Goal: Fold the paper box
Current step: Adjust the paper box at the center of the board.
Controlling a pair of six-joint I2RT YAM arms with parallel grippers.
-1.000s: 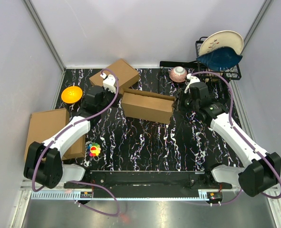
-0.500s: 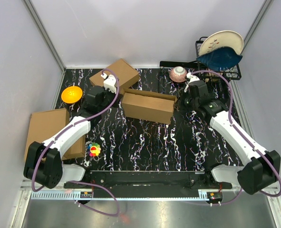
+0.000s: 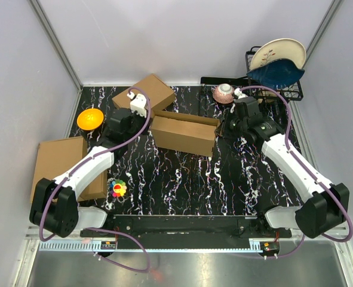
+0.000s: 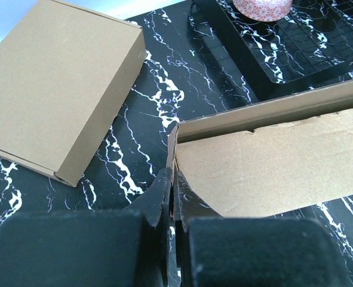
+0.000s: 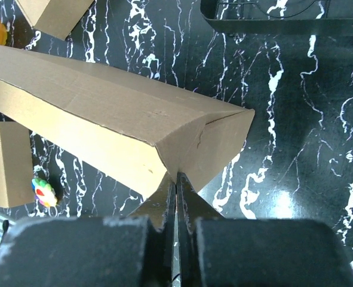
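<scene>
The paper box (image 3: 185, 134), brown corrugated cardboard folded into a long trough, lies near the black marbled counter's (image 3: 182, 179) far edge. The left tool (image 4: 171, 184), fingers pressed together, touches its left end corner; the right tool (image 5: 176, 182), likewise closed, meets its right end. The left arm (image 3: 86, 166) and right arm (image 3: 295, 164) stretch forward, angled inward

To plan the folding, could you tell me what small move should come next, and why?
Probably the right hand should fold the end it pinches inward while the left hand holds steady: both hands look shut on opposite ends of the paper box.
</scene>
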